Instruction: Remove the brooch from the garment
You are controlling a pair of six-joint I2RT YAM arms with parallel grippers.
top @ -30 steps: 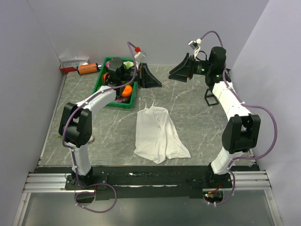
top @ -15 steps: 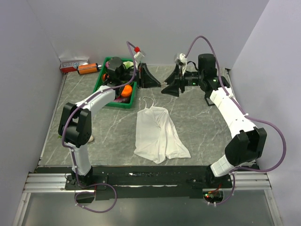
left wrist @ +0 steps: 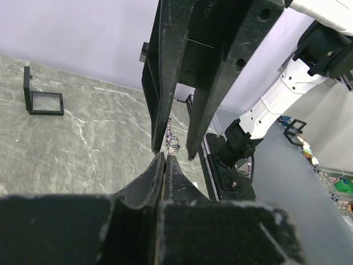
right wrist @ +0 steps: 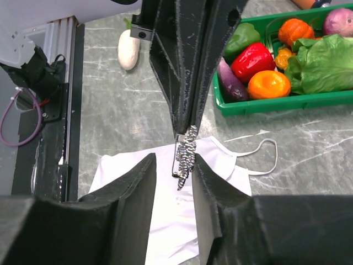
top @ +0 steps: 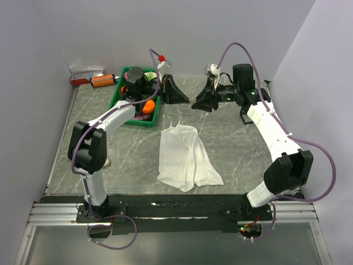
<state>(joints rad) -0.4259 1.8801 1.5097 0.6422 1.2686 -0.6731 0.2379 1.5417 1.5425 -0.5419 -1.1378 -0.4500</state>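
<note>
Within the last second the right claw (right wrist: pixel 174 163) has moved in a short way from the right. Its jaws have partly narrowed on either side of the brooch (right wrist: pixel 186 154) but have not clamped it. The left claw (right wrist: pixel 185 128), pinched shut, holds the brooch aloft, well clear of the garment (top: pixel 185 157) lying on the counter (top: pixel 231 138). Judgement: removal is done and a handover is starting.

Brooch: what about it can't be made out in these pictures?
- Right wrist view: the brooch hangs from the left gripper, whose tips hide its upper end. Whether the right gripper touches it is unclear.
- Left wrist view: only a glint shows past both grippers' fingers.
- Top view: too small, lost between the grippers.
</note>
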